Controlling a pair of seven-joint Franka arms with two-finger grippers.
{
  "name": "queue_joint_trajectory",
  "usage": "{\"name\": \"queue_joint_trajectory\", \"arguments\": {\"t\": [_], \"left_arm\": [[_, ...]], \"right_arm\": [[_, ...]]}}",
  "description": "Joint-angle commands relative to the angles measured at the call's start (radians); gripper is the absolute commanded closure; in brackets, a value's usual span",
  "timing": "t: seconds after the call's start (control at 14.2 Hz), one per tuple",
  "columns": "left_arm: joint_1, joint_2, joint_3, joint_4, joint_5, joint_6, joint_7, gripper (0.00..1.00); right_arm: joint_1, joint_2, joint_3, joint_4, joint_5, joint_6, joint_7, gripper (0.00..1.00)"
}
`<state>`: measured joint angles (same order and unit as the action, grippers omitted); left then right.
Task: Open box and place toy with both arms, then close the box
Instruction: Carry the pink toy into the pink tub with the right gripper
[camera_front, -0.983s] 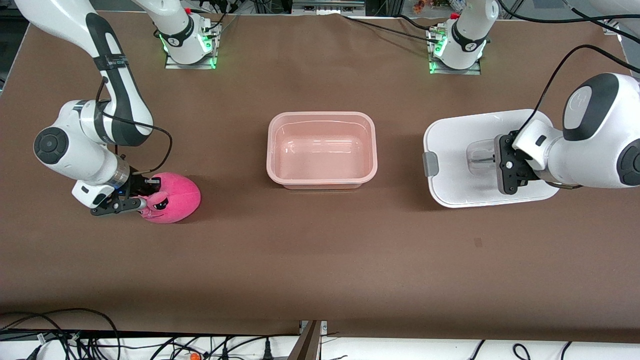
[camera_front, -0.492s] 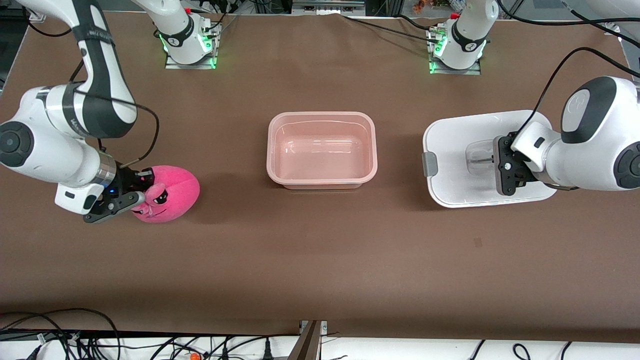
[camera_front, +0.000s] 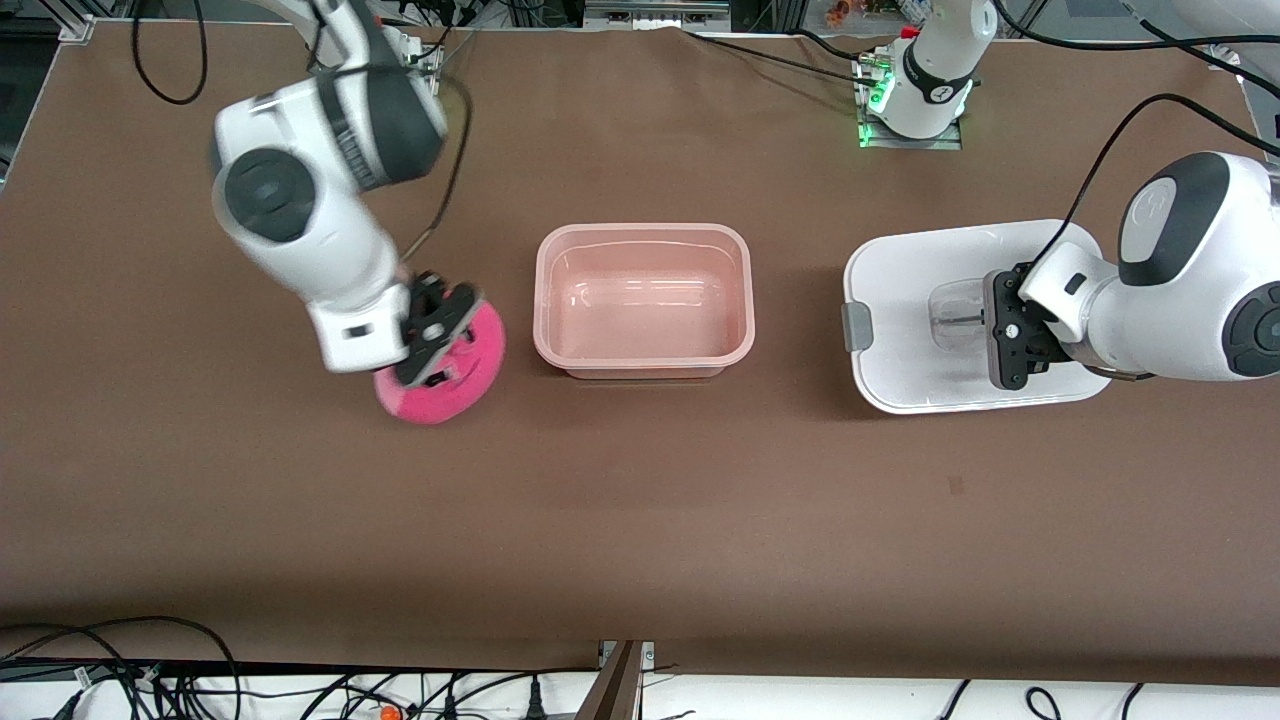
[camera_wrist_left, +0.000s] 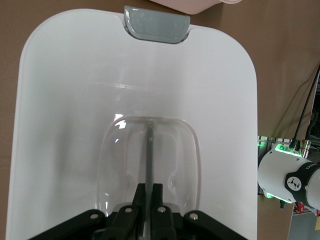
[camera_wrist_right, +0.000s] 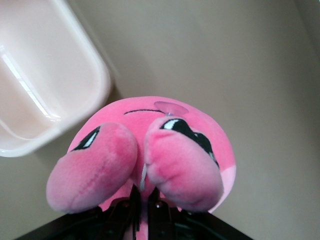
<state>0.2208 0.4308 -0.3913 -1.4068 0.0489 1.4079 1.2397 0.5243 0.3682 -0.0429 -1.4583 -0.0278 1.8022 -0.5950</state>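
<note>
In the front view we are seeing one lidless box (camera_front: 644, 300), one lid (camera_front: 930, 300) held up in the air by the left gripper, and one toy (camera_front: 445, 375) hanging from the right gripper (camera_front: 437, 335) beside the box. The left wrist view is showing the left gripper (camera_wrist_left: 148, 194) pinching the lid's clear handle (camera_wrist_left: 148, 155). The right wrist view is showing the right gripper's jaws pinching the toy between its ears (camera_wrist_right: 95, 172).

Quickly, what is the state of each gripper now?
Left gripper: shut on the lid handle.
Right gripper: shut on the toy.
</note>
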Motion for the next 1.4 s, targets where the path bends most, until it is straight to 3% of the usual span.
{"name": "queue_joint_trajectory", "arguments": {"t": [0.0, 0.21, 0.49, 0.77, 1.33], "left_arm": [[-0.008, 0.017, -0.001, 0.032, 0.028, -0.029, 0.021, 1.0], [-0.004, 0.02, -0.001, 0.032, 0.028, -0.029, 0.023, 1.0], [-0.009, 0.022, -0.001, 0.032, 0.026, -0.029, 0.023, 1.0], [-0.009, 0.022, -0.001, 0.032, 0.026, -0.029, 0.023, 1.0], [-0.011, 0.023, -0.001, 0.031, 0.026, -0.029, 0.023, 1.0]], "right_arm": [[0.11, 0.021, -0.011, 0.033, -0.03, -0.024, -0.035, 1.0], [0.227, 0.092, -0.012, 0.094, -0.043, -0.032, -0.022, 1.0], [0.299, 0.101, -0.011, 0.108, -0.043, -0.092, 0.006, 1.0], [0.345, 0.101, -0.011, 0.107, -0.053, -0.127, 0.043, 1.0], [0.361, 0.224, -0.012, 0.119, -0.072, -0.047, 0.073, 1.0]]}}
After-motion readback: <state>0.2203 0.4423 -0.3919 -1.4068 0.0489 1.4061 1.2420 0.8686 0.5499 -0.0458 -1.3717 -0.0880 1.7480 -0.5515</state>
